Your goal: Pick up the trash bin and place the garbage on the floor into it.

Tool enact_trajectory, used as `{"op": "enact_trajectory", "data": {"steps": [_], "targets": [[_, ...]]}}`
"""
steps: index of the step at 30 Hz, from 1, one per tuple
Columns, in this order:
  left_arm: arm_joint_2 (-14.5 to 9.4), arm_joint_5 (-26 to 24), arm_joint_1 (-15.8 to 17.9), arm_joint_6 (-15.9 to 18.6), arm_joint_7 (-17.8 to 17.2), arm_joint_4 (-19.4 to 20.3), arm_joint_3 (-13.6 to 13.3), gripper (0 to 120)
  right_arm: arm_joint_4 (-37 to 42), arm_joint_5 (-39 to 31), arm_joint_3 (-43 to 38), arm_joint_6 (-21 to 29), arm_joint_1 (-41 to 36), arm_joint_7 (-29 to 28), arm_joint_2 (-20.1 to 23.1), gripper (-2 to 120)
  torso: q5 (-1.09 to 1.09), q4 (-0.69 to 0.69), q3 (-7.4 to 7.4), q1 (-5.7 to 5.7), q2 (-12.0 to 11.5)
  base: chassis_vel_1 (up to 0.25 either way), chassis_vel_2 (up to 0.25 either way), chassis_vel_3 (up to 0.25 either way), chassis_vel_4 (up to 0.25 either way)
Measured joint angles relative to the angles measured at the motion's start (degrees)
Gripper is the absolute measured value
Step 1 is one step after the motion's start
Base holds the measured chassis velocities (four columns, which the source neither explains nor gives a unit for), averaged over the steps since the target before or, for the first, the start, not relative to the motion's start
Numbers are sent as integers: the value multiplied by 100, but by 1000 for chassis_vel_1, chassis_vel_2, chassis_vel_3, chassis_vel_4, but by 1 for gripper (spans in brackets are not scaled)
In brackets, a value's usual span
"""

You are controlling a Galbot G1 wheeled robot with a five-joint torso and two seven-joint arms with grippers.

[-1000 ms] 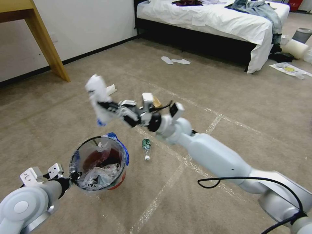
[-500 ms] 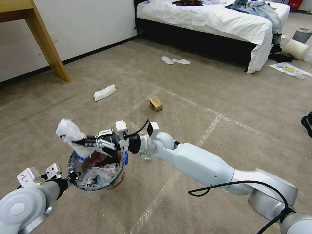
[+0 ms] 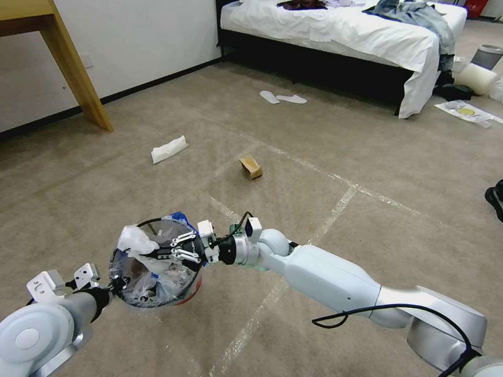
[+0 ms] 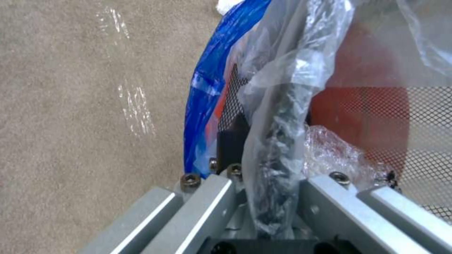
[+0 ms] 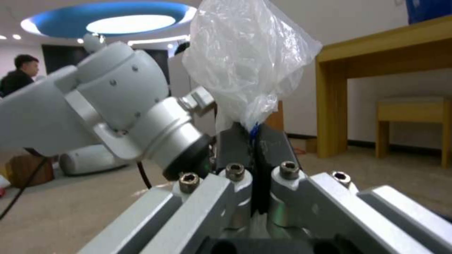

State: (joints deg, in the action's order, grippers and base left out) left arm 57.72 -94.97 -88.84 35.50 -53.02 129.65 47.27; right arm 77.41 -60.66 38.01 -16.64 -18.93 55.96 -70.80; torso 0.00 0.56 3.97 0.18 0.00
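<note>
Red-orange trash bin [image 3: 181,294] held above the floor [image 3: 335,220] by its rim, near the lower left of the head view, lined with a clear plastic liner [image 4: 282,116] with a blue edge. Inside: crumpled plastic and dark scraps. Left pincer [image 3: 112,284] closed on the rim and liner. Right pincer [image 3: 157,253] over the bin mouth, clamped on a crumpled clear plastic bag [image 3: 137,242]. On the carpet beyond: a white tissue [image 3: 168,149], a brown carton [image 3: 251,166], a small green-labelled bottle [image 3: 236,228] partly hidden behind the right wrist. Farther off, a wooden desk [image 3: 63,57] and a bed [image 3: 356,31].
</note>
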Motion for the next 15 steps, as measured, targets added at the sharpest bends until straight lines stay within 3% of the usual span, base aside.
{"op": "enact_trajectory", "data": {"steps": [11,15], "targets": [[7,0,-5,1,-7,26,4,0,-97,110,23,-72,-18,-21,-24,0,0,0,0,0,0,0,0,0,0],[24,9,-2,3,-8,32,-24,0,-147,141,57,-128,7,-84,-91,11,0,0,0,0,0,0,0,0,0]]}}
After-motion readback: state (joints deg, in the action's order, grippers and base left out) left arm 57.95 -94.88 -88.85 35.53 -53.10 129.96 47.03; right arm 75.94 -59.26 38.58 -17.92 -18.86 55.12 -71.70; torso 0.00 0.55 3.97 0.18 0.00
